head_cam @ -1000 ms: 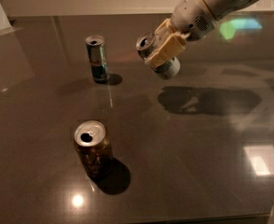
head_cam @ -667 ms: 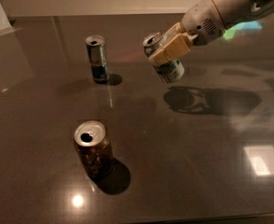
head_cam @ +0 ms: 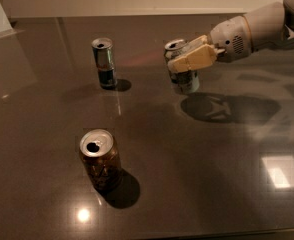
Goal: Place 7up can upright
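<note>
The gripper is clamped around the 7up can, which hangs almost upright between its jaws, seemingly just off the table. Let go tilted or too high, it could topple.

You have the gripper reaching in from the upper right over the dark glossy table, its beige finger pressed across the side of the 7up can, which it grips close to upright with the silver top tipped slightly left. You cannot tell whether the can's base touches the table. To its left a slim dark-blue can stands upright, well apart, and a brown can stands upright near the front edge, opened top showing.
</note>
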`<act>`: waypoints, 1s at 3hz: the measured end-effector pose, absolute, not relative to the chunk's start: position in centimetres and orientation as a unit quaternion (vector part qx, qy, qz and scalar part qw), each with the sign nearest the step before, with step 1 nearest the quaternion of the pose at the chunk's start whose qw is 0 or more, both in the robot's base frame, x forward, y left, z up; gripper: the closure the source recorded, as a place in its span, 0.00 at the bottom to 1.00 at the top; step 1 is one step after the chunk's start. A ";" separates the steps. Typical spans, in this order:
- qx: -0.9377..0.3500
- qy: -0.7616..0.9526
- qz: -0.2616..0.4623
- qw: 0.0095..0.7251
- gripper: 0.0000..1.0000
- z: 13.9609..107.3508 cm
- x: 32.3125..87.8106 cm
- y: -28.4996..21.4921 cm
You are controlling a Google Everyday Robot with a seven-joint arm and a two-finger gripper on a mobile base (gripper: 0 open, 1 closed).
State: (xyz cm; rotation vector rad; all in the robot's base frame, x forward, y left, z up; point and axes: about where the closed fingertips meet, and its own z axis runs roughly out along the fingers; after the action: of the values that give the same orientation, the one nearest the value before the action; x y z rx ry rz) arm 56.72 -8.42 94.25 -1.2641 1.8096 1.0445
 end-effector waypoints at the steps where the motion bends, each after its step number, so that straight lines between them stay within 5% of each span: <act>1: -0.469 0.679 0.424 0.373 1.00 93.8 56.9 -9.3; 2: -0.457 0.669 0.433 0.394 1.00 93.2 57.2 -10.1; 3: -0.451 0.662 0.439 0.407 0.82 92.4 57.3 -10.8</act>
State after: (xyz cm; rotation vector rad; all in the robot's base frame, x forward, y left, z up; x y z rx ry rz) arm 57.34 -10.83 92.42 -1.1385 1.6700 1.1059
